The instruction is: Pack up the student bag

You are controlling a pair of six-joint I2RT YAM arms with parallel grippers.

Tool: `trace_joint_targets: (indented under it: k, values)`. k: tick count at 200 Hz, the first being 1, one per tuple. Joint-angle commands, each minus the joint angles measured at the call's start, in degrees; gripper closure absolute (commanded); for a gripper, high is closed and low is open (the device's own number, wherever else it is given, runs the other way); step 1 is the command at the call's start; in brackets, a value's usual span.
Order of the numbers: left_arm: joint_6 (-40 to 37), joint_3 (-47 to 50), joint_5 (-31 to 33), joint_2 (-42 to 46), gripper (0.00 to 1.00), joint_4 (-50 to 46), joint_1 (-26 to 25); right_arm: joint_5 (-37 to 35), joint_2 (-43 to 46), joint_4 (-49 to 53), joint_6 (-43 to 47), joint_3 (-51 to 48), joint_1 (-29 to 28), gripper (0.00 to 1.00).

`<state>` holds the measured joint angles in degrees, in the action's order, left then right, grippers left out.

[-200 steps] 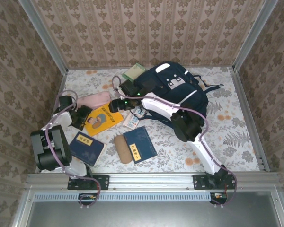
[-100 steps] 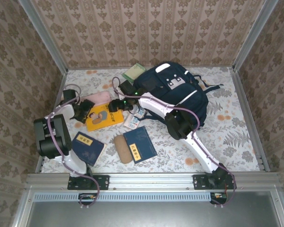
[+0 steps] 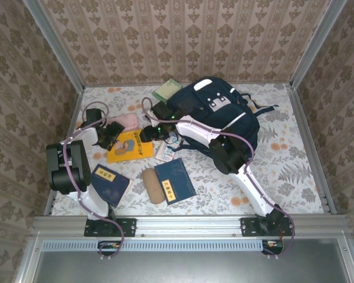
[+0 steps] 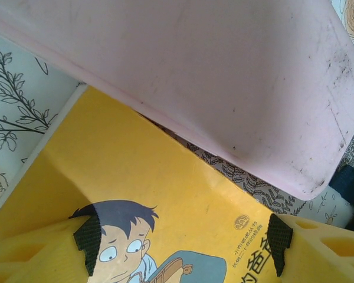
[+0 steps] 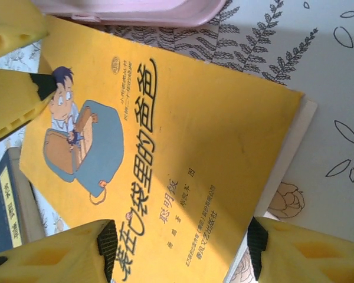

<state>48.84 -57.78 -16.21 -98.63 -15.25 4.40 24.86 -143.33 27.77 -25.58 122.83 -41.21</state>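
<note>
Down at the right gripper (image 5: 182, 250), the jaws stand moderately apart over the yellow book (image 5: 165, 147). One black pad (image 5: 108, 242) hangs above the printed title, and the other sits right at the book's edge, with the floral tablecloth (image 5: 336, 71) beyond it. Whether either pad touches the cover, I cannot tell. No squeeze on the book shows here.

Across the same cover comes the left gripper (image 4: 183, 239), spread wide. Both its dark pads are over the cartoon boy's end of the book, and nothing is pinched between them. Both claws are on one book, one from each end!

Just beyond the left claw lies the pink pencil case (image 4: 194, 76), its long side overlapping the book's far edge.

Wider out, from the overhead view, the student bag (image 3: 218, 112) lies at the back of the table, right of centre. It is near the yellow book but apart from it, and the right arm reaches across its front. A green book (image 3: 167, 91) pokes out at its far left corner. Nearer the arms' bases lie the left blue book (image 3: 109, 181) and the centre blue book (image 3: 174, 180). A tan pouch (image 3: 153, 186) lies between them, against the centre one.
</note>
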Motion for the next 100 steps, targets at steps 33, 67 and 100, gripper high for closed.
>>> trace_joint_targets:
  k: [33,67,100]
  values:
    - [-0.9,0.8,-3.3,-2.2,0.23,-2.2,-1.9,10.6,3.4,-13.8,-7.6,-4.8,-0.8,0.47]
    - [-0.7,1.2,-4.3,-2.8,0.24,-1.7,-2.5,16.0,0.0,-20.4,-15.3,-3.5,0.0,0.66]
    - [-0.1,1.0,-5.1,-0.2,0.25,-3.0,-2.6,11.5,-0.7,-14.6,-12.5,-2.9,0.4,0.89]
